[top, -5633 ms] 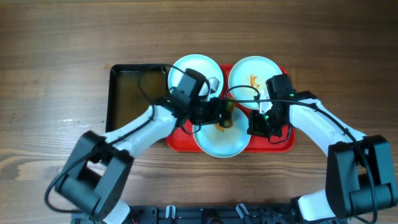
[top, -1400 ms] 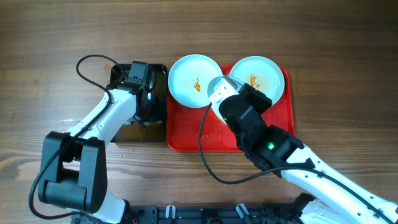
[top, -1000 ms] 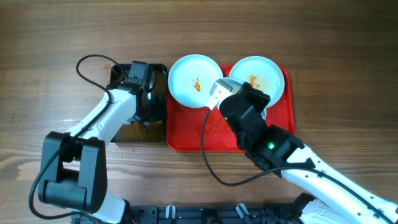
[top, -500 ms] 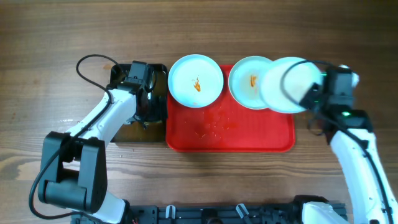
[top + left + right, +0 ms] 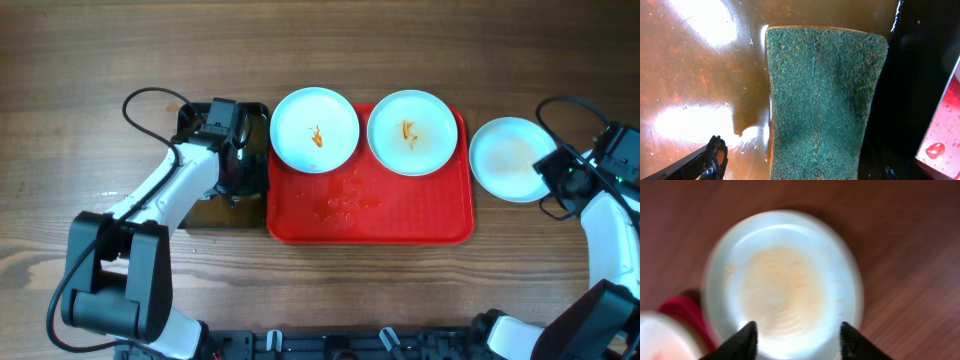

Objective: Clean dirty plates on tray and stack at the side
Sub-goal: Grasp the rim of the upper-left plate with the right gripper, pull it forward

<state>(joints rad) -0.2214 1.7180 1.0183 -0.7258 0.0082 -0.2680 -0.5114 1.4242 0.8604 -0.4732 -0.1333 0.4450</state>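
Note:
Two plates sit at the back of the red tray [image 5: 400,215]: a left plate [image 5: 315,130] and a right plate [image 5: 412,132], each with an orange smear. A third plate [image 5: 508,158] lies on the wood right of the tray, with only a faint orange stain. My right gripper [image 5: 556,176] hovers at its right edge. In the right wrist view, which is blurred, that gripper [image 5: 799,342] stands open over this plate [image 5: 782,280] with nothing between its fingers. My left gripper [image 5: 238,165] is over the black basin. It is open, with the green sponge [image 5: 822,100] lying loose between its fingers [image 5: 715,155].
The black basin [image 5: 186,120] stands against the tray's left side and holds brown water [image 5: 695,75]. Orange droplets [image 5: 345,200] spot the tray's middle. A black cable [image 5: 150,95] loops behind the left arm. Bare wood surrounds everything.
My right arm swung the third plate from above the tray to the table on its right, then opened and let it go. The left arm has moved from above the tray to over the black basin.

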